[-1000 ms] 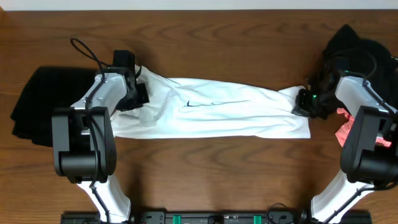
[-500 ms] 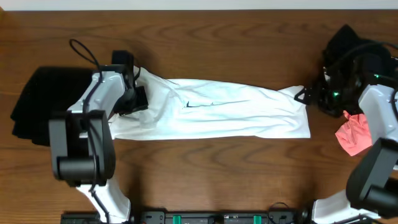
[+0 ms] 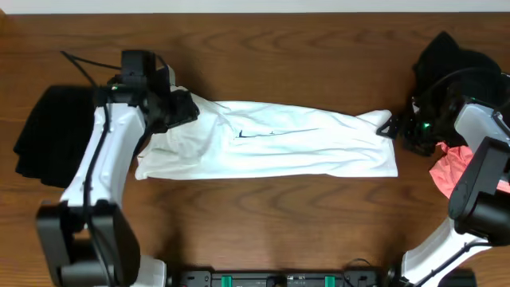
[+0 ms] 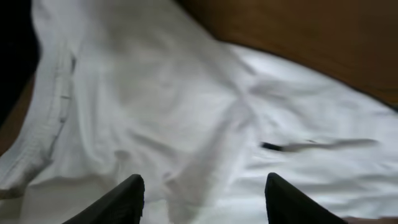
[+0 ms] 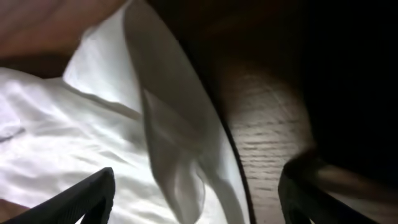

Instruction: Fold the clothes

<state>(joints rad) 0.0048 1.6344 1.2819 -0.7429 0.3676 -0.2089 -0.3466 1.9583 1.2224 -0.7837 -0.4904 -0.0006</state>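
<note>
I report the white short-sleeved fabric T-shirt (image 3: 271, 147) lying as a long band on the brown wooden bench (image 3: 271, 48), one end beneath my left hand (image 4: 200, 183), the other beside my right hand (image 5: 198, 177), both spread and empty, presumably stationed for an endwise fold.

Wooden table (image 3: 279, 64) right across the overhead shot, dark brown, grain running side to side, and up at twelve o'clock a thin pale strip (image 3: 255, 5) along its far edge (can't tell what).
</note>
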